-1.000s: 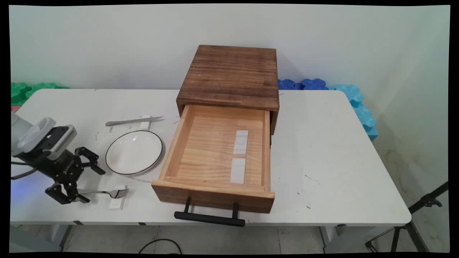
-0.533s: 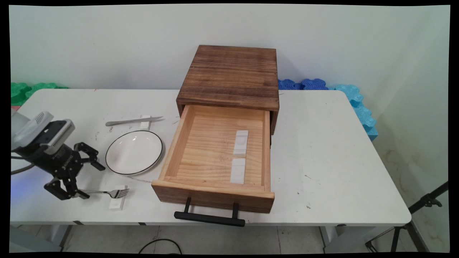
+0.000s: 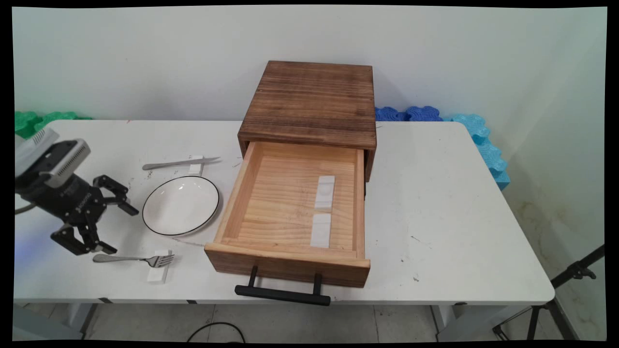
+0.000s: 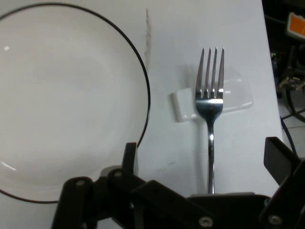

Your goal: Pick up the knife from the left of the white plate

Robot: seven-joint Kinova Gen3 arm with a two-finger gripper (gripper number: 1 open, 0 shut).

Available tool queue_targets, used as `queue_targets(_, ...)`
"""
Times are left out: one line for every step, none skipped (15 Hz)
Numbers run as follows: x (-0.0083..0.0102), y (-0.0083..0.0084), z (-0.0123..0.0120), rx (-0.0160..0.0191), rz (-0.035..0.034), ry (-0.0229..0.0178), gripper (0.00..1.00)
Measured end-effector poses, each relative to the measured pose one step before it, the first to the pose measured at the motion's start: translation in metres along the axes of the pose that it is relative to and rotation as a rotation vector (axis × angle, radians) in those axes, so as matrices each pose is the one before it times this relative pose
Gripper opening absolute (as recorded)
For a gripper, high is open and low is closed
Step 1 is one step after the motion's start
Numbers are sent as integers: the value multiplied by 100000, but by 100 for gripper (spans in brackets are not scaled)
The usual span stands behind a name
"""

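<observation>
Tool: the black two-finger tool is hovering with its fingers spread wide apart and nothing between them, at the white surface's left end, just above the handle end of the silver metal fork.
Change: a second ago the tool was lower and nearer the front edge, its lower finger covering the fork's handle; it has been rising and drawing back toward the left, so the whole handle is now showing.
Fork: it is lying flat near the front edge, its tines resting on a small white rectangular rest, in the same place as before. In the hand view the fork is pointing away from the tool, between its two fingers.
Plate: the round white plate with a thin black rim is sitting just beyond the fork.
Knife: a silver metal knife is lying beyond the plate on another white rest.
Drawer: the light wooden drawer of the dark brown wooden box is standing pulled out, unchanged, with two white rests lying inside.
</observation>
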Motion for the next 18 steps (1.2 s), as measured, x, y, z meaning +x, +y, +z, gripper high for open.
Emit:
queue_targets(309,-117,-647,346,-100,581,100)
queue_targets(224,-124,-489,279,-62,387,100)
queue_targets(217,-124,-478,282,-109,378,100)
queue_targets(165,-110,-412,265,-206,331,100)
queue_targets(172,-125,-410,308,-149,330,100)
queue_targets(281,-250,-658,515,-203,498,100)
queue_targets(235,-207,-595,464,-201,403,100)
queue_targets(230,-204,-563,437,-166,391,100)
queue_targets(214,-197,-508,440,-123,318,100)
queue_targets(213,-201,-524,487,-142,291,100)
queue_targets(213,-216,-510,512,-141,295,100)
queue_targets(282,-348,-643,710,-323,354,100)
queue_targets(171,-222,-388,432,-265,205,100)
queue_targets(132,-196,-313,408,-206,142,100)
queue_targets(234,-364,-509,643,-385,198,100)
queue_targets(217,-342,-478,626,-396,200,100)
queue_targets(202,-345,-466,592,-311,129,100)
queue_targets(166,-298,-375,495,-224,114,100)
